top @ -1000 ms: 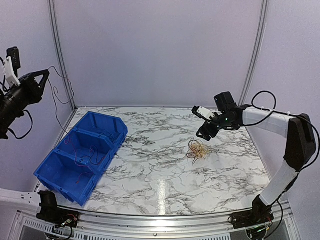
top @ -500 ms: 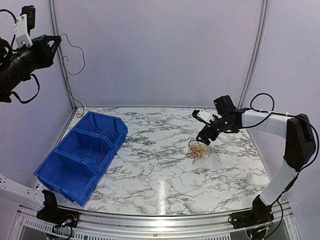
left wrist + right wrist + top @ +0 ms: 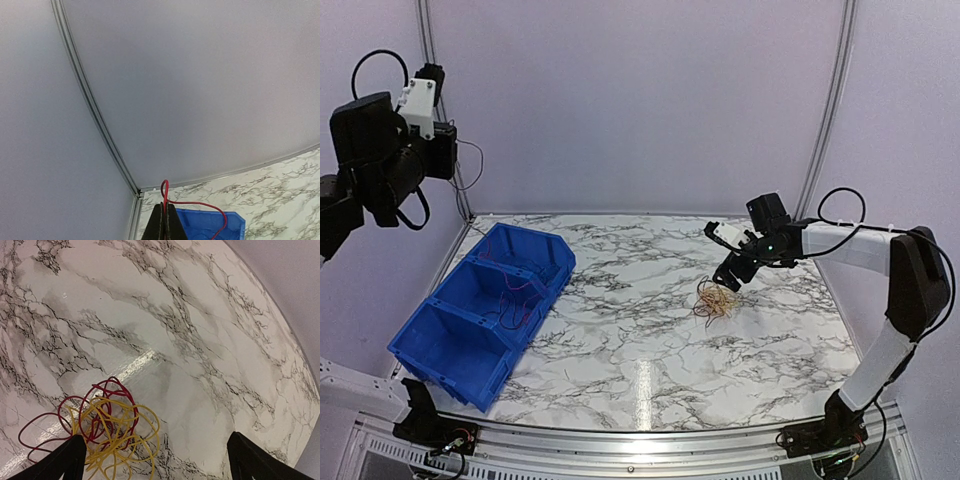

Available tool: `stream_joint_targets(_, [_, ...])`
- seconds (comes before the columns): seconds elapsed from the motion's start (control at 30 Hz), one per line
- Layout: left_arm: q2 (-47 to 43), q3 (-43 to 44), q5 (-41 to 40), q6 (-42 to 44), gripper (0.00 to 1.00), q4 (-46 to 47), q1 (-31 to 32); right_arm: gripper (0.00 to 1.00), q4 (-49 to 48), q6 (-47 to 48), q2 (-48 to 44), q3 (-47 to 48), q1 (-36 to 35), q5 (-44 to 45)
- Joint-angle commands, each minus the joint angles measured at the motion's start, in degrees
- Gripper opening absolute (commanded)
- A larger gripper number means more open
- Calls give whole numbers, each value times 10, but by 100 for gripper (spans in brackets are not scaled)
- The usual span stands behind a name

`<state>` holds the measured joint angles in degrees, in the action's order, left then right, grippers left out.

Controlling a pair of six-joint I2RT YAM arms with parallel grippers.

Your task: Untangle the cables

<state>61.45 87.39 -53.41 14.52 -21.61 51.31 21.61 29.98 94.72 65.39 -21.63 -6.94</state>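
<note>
A small tangle of yellow and dark red cables [image 3: 715, 298] lies on the marble table right of centre; it also shows in the right wrist view [image 3: 107, 427]. My right gripper [image 3: 730, 272] hovers just above its far edge, open and empty, the fingertips [image 3: 75, 457] spread wide with the tangle near the left one. My left gripper [image 3: 445, 152] is raised high at the far left, shut on a thin red cable [image 3: 196, 203] that loops above the shut tips [image 3: 165, 220] and trails down towards the blue bins. Thin loose cables [image 3: 510, 300] lie in the bins.
Three joined blue bins [image 3: 440, 350] stand in a diagonal row on the left of the table; the far one shows in the left wrist view [image 3: 212, 227]. White enclosure walls and metal corner posts [image 3: 442, 110] surround the marble table [image 3: 640, 350].
My left arm has swung right with the thin cable still held, lifting it from the bins. My right gripper has dropped slightly towards the tangle.
</note>
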Motion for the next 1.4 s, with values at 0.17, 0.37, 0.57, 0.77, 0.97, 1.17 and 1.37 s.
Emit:
stream_joint_targets(0.17, [-16, -82, 86, -36, 0, -15, -177, 99, -4, 7, 6, 2, 3, -7])
stream_joint_targets(0.37, [-25, -121, 118, -59, 0, -14, -209, 98, -3, 10, 9, 2, 3, -10])
stream_joint_targets(0.57, [-62, -208, 144, -111, 0, -25, -210, 99, 0, 12, 14, 3, 3, -14])
stream_joint_targets(0.77, [-85, -290, 171, -173, 0, -49, -211, 99, 3, 14, 23, 4, 3, -17])
stream_joint_targets(0.97, [-57, -352, 195, -206, 0, -51, -213, 99, 7, 15, 31, 7, 3, -20])
stream_joint_targets(1.17, [-29, -387, 219, -242, 0, -49, -216, 99, 7, 14, 31, 6, 3, -20])
stream_joint_targets(1.37, [11, -410, 232, -267, 0, -46, -225, 98, 10, 16, 38, 7, 3, -22])
